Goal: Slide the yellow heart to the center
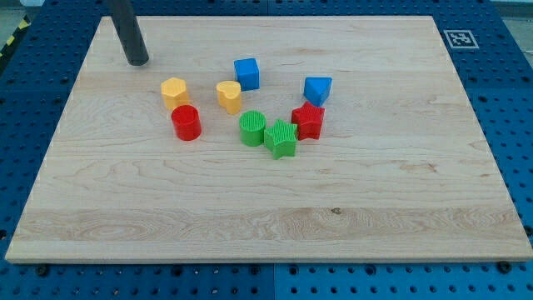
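My tip (pixel 137 62), a bare rod tool holding nothing, stood well up-left of the yellow heart (pixel 229 96) beside the blue cube (pixel 246 73); the approach remained, calling for a push toward the view's bottom right.

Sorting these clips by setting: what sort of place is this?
Probably a robotics lab bench: a pale wooden board on a blue perforated table, a printed black-and-white marker tag at its corner, and my tip near small coloured blocks like the yellow heart.
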`<state>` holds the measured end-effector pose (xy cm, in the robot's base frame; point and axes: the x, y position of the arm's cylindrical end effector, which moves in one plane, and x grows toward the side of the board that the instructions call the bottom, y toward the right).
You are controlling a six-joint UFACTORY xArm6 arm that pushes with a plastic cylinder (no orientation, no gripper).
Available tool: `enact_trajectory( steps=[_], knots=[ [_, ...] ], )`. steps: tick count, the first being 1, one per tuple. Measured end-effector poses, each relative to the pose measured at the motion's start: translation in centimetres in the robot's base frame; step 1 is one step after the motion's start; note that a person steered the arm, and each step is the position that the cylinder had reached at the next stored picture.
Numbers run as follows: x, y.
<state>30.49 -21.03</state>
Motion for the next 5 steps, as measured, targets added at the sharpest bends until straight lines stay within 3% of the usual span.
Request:
enact_trajectory(
  steps=[2, 4, 5],
  knots=[
    [0.9, 0.8],
    [2.2, 12.4],
    [3.7, 13.3]
  ],
)
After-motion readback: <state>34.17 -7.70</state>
